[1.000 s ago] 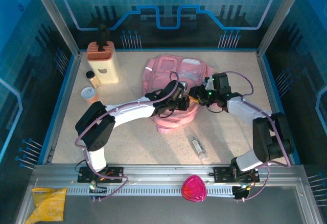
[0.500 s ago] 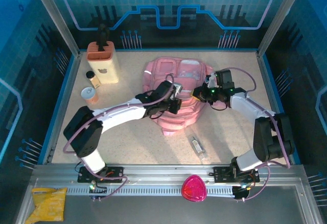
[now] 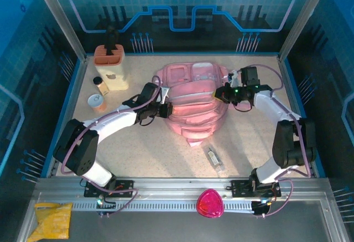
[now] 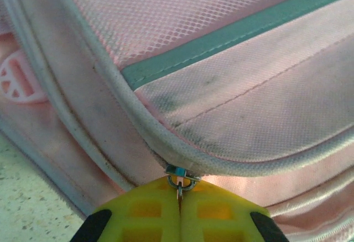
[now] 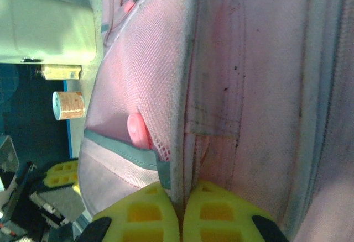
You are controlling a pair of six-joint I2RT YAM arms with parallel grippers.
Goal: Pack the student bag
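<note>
Left pincer (image 4: 180, 200) is pinching the zip pull (image 4: 180, 177) of the student bag (image 3: 193, 104); right pincer (image 5: 181, 198) is clamping its piped edge; speckled worktop (image 4: 22, 209) is lying open left of the left pincer.

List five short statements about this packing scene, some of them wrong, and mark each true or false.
1. The left claw is shut on a zip pull of the student bag. True.
2. The right claw hangs open above the bag. False: it is shut on an edge of the bag's right side.
3. A small clear bottle lies on the table on the near side of the bag. True.
4. The magenta rounded object sits inside the bag. False: it lies on the metal rail between the arm bases.
5. A cream container with an orange top stands to the left of the bag. True.
</note>
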